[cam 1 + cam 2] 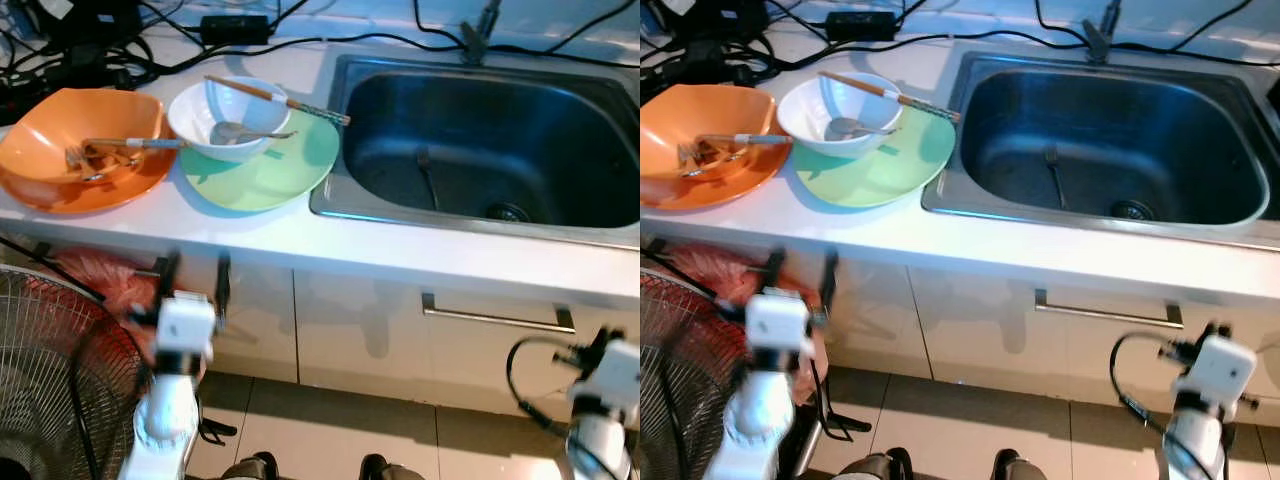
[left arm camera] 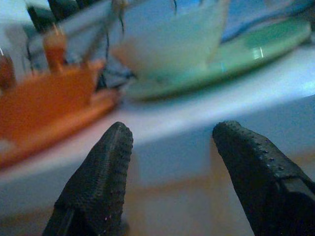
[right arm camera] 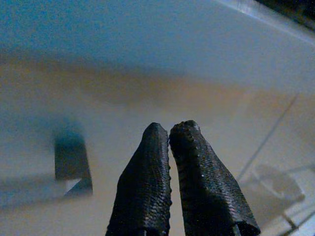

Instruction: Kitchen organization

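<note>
On the white counter an orange bowl (image 1: 80, 145) holds a fork (image 1: 110, 147). Beside it a white bowl (image 1: 228, 117) with a spoon and chopsticks (image 1: 278, 100) rests on a green plate (image 1: 270, 170). Another fork (image 1: 428, 175) lies in the steel sink (image 1: 480, 140). My left gripper (image 1: 195, 275) is raised below the counter's front edge, open, fingers (image 2: 101, 172) pointing at the white bowl (image 2: 172, 39) and plate (image 2: 236, 54). My right gripper (image 3: 170, 135) is shut on nothing, low before the cabinet; its wrist (image 1: 610, 375) is at the lower right.
Black cables and an adapter (image 1: 235, 25) run along the back of the counter. A standing fan (image 1: 50, 370) is at the lower left beside my left arm. Cabinet doors with a metal handle (image 1: 495, 315) lie under the sink. Tiled floor lies below.
</note>
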Controlling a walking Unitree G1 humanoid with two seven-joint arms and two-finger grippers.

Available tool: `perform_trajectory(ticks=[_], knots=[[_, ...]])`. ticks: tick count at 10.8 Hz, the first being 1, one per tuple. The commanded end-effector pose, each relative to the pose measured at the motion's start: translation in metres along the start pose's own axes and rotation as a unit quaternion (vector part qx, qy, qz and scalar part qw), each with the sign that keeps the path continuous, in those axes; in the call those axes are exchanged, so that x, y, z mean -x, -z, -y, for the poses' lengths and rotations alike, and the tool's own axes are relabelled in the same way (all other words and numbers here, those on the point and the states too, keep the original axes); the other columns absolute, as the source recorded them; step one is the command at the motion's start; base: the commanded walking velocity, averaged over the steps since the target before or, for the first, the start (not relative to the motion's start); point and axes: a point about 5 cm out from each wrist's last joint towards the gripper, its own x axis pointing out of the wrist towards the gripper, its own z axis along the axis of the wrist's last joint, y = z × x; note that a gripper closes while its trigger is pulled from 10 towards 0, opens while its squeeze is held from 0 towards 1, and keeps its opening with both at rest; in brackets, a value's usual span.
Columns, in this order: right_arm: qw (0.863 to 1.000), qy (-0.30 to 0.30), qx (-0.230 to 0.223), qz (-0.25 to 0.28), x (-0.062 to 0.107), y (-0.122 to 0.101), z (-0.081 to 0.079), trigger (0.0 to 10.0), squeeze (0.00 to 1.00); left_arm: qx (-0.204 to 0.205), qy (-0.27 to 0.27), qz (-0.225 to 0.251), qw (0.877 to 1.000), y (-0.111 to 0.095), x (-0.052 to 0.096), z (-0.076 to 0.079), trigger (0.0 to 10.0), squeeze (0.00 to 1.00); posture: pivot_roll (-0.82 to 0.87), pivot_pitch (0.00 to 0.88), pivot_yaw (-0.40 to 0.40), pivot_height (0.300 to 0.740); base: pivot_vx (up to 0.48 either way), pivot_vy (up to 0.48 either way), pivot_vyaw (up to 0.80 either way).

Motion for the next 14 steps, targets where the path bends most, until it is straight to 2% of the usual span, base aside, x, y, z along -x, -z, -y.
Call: perform_trajectory(ticks=[1,4,6,7,9,12,14], knots=[[1.000,0.018,0.006,0.008,-0.003,-0.005,0.007,10.0,0.00,-0.014,0.004,0.007,1.000,-0.007,-0.004,-0.001,10.0,0.00,0.04,0.168,0.013,0.740,0.000,0.000,0.00],[0.998,0.056,0.022,0.030,-0.007,-0.023,0.022,10.0,0.00,-0.022,-0.008,0.054,0.998,-0.037,-0.022,-0.003,10.0,0.00,0.04,0.169,0.012,0.740,0.000,0.000,0.00],[0.996,0.077,0.025,0.048,-0.012,-0.035,0.029,10.0,0.00,-0.020,-0.007,0.068,0.997,-0.048,-0.028,-0.003,10.0,0.00,0.03,0.173,0.015,0.740,0.000,0.000,0.00],[0.991,0.105,0.026,0.078,-0.021,-0.056,0.037,10.0,0.00,-0.021,-0.008,0.082,0.996,-0.057,-0.038,-0.006,10.0,0.00,0.03,0.174,0.017,0.740,0.000,0.000,0.00],[0.987,0.115,0.017,0.107,-0.028,-0.077,0.035,10.0,0.00,-0.023,-0.007,0.084,0.996,-0.061,-0.042,-0.007,10.0,0.00,0.03,0.172,0.019,0.740,0.000,0.000,0.00],[0.983,0.090,0.000,0.159,-0.042,-0.117,0.019,10.0,0.00,-0.028,0.018,0.077,0.996,-0.064,-0.051,-0.002,10.0,0.00,0.03,0.167,0.019,0.740,0.000,0.000,0.00],[0.980,0.076,-0.024,0.184,-0.046,-0.140,0.009,10.0,0.00,-0.024,0.025,0.082,0.996,-0.067,-0.057,-0.001,10.0,0.00,0.03,0.165,0.019,0.740,0.000,0.000,0.00]])
